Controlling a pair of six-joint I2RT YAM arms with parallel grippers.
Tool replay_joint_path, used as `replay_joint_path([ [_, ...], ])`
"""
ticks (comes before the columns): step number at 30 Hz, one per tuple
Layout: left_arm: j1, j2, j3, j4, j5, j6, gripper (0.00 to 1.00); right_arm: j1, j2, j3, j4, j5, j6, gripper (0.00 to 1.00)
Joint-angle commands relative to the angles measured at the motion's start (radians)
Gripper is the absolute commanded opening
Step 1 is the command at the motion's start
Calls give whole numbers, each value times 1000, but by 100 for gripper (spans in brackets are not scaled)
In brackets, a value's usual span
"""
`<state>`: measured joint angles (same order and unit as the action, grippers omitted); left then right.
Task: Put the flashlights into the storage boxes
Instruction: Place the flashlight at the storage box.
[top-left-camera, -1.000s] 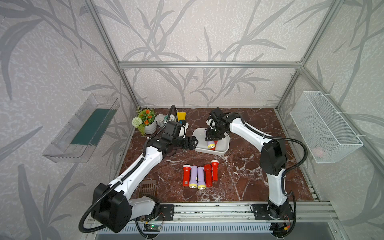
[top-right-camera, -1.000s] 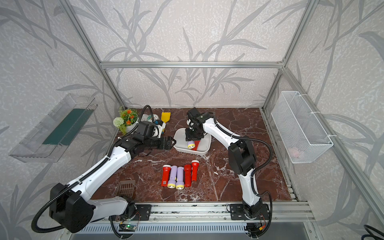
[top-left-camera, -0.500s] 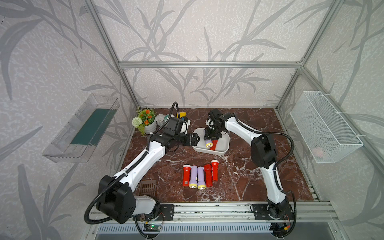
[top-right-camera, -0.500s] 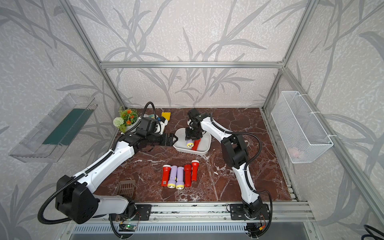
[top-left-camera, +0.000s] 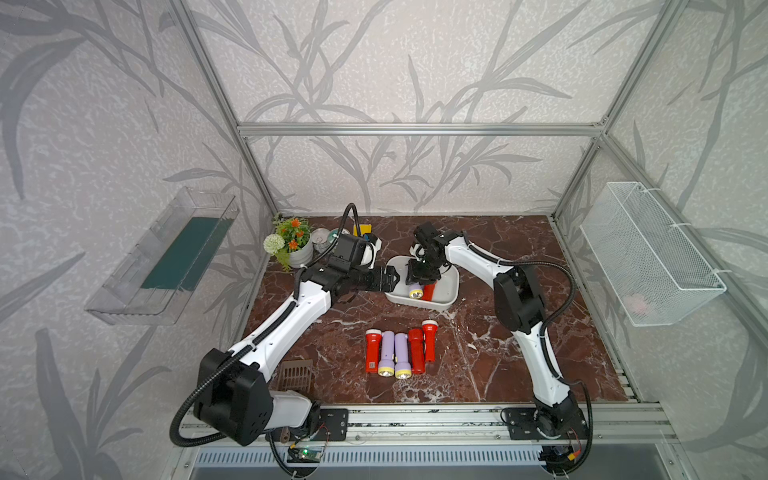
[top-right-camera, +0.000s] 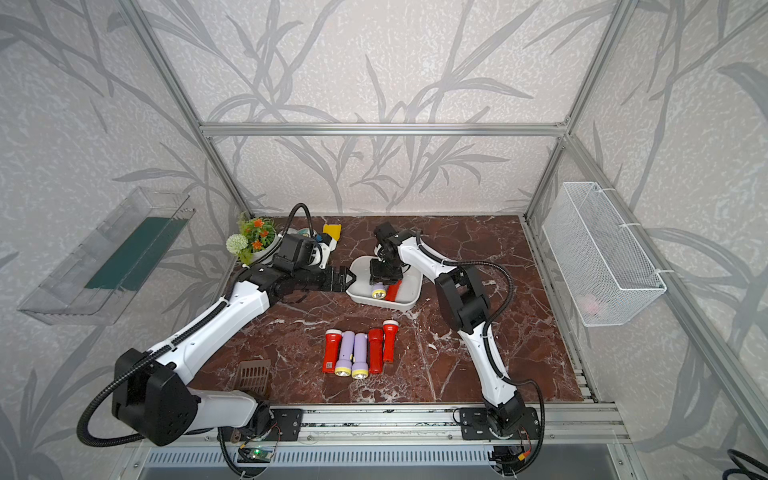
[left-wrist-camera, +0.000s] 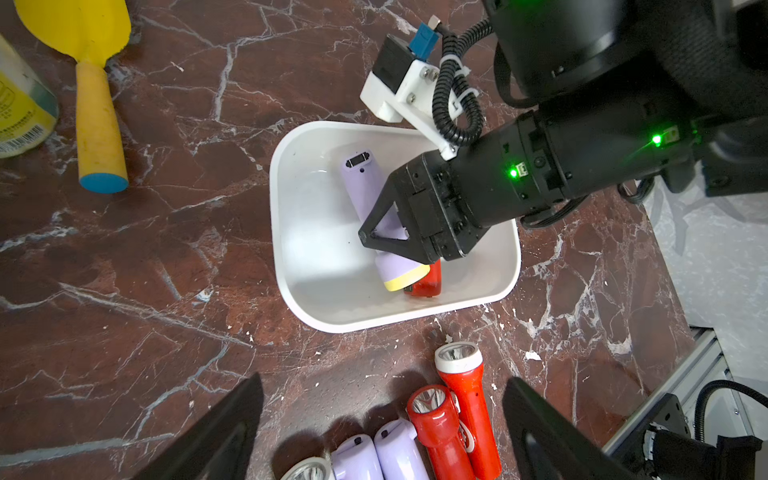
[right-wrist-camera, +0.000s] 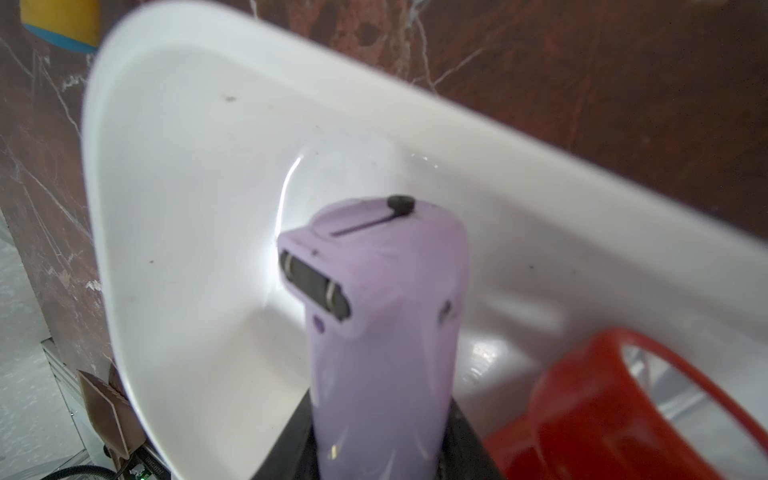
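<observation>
Nearest the front rail, five flashlights (top-left-camera: 397, 353) lie side by side on the desk (top-left-camera: 498, 353), three red and two lilac. The left wrist view cuts off the near ends of most. Beyond them stands the storage box (top-left-camera: 441, 303). The left gripper (top-left-camera: 392, 279) hangs just outside its left end, jaws apart, holding nothing. The right gripper (left-wrist-camera: 384, 239) reaches down into the box, clamped on a lilac flashlight (left-wrist-camera: 363, 183). In both top views only this flashlight's yellow head shows. The left wrist view shows its body slanting across the box, head over a red flashlight (left-wrist-camera: 428, 284). The blurred right wrist view shows its slotted tail. Farthest back lie a yellow shovel (left-wrist-camera: 89, 83) and a flower pot (top-left-camera: 293, 245).
</observation>
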<state>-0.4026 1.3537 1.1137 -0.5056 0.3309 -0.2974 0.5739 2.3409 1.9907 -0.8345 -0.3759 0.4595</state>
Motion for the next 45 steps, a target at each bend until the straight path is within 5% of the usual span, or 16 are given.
replay_joint_path([
  [1, 7, 9, 29, -13, -1, 26, 93, -5, 17, 25, 5, -22, 6, 37],
  [7, 10, 22, 31, -8, 2, 27, 93, -6, 20, 11, 2, -21, 3, 39],
  [16, 17, 33, 34, -7, -12, 30, 93, -6, 8, 4, -14, -21, -12, 54],
  [31, 30, 85, 61, -24, -75, 18, 93, -18, -192, -14, -126, 54, -74, 54],
  [45, 24, 18, -29, -66, -74, -120, 93, -25, -496, -389, -104, 68, -87, 54],
])
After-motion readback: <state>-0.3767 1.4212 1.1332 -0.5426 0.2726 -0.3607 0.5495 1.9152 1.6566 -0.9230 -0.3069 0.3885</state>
